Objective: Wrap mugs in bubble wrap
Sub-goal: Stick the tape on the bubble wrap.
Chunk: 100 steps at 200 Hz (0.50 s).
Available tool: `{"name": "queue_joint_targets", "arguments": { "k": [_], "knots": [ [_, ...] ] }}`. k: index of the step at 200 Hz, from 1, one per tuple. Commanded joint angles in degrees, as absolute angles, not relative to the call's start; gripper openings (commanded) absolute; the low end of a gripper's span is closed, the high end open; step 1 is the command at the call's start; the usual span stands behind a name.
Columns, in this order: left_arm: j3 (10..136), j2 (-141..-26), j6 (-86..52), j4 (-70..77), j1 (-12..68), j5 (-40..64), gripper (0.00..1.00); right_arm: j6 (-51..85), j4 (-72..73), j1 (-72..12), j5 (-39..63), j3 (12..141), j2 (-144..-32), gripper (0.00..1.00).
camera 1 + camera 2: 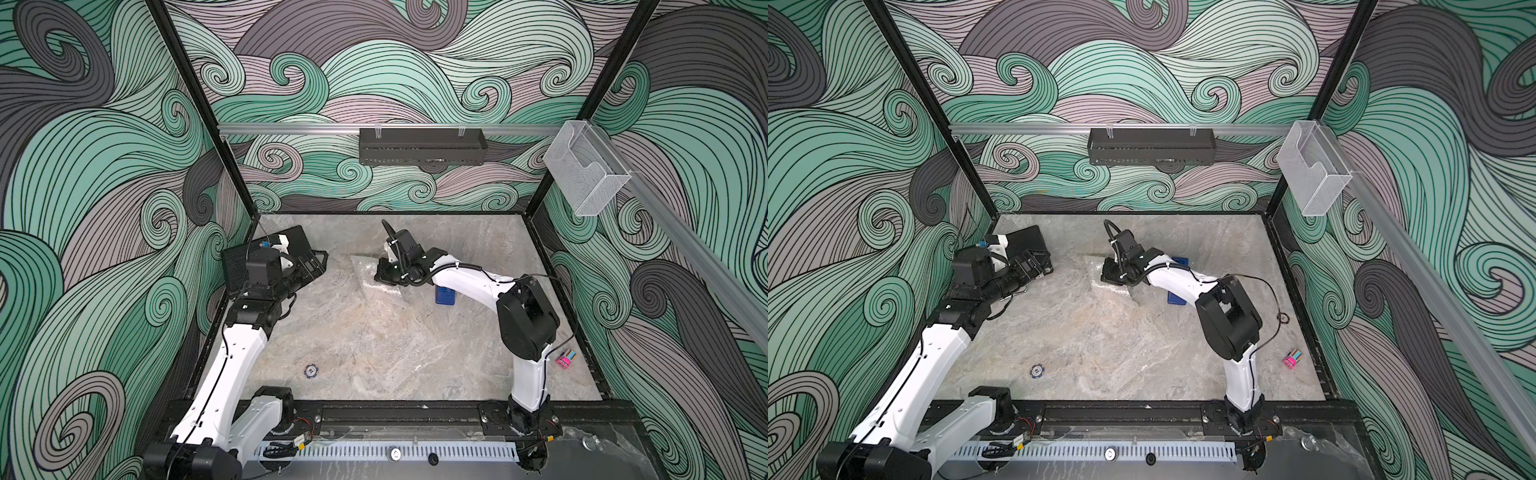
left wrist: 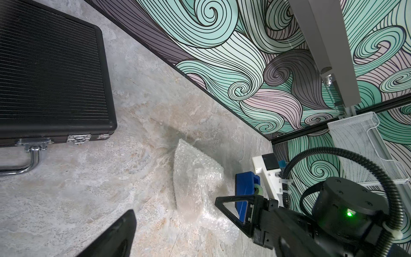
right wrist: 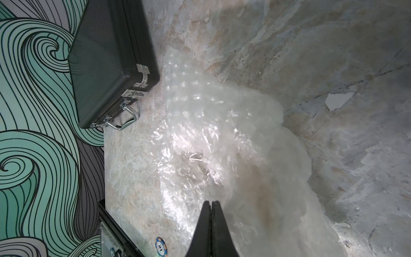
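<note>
The bubble wrap (image 1: 365, 270) (image 1: 1113, 293) lies crumpled in the middle of the table. It rises in a shiny hump in the left wrist view (image 2: 195, 178) and fills the right wrist view (image 3: 211, 124). No mug shows plainly; only a faint brownish shade lies under the wrap. My right gripper (image 1: 384, 274) (image 3: 211, 202) is shut, its tips down on the wrap, and I cannot tell whether a fold is pinched. My left gripper (image 1: 316, 266) hangs open and empty over the black case, away from the wrap. Both of its fingers (image 2: 120, 235) show.
A closed black case (image 1: 237, 266) (image 2: 51, 73) lies at the far left. A blue tape dispenser (image 1: 445, 296) (image 2: 244, 189) stands under the right arm. A poker chip (image 1: 311, 370) and a small pink item (image 1: 565, 359) lie nearer the front. Walls close in on three sides.
</note>
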State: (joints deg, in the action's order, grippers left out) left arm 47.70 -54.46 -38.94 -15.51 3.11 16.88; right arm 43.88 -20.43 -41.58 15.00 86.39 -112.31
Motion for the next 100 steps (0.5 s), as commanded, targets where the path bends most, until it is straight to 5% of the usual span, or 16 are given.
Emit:
{"name": "queue_joint_targets", "arguments": {
  "k": [1, 100],
  "knots": [
    [47.31, -53.54, -37.49, -16.56, 2.33, 16.48, 0.94, 42.90, -21.53, -42.19, 14.77, 85.60, -111.80, 0.00],
    [44.53, -51.97, -38.24, -16.71, 0.02, 17.27, 0.94, 34.11, -27.60, -43.79, 13.29, 88.80, -109.57, 0.00]
  ]
}}
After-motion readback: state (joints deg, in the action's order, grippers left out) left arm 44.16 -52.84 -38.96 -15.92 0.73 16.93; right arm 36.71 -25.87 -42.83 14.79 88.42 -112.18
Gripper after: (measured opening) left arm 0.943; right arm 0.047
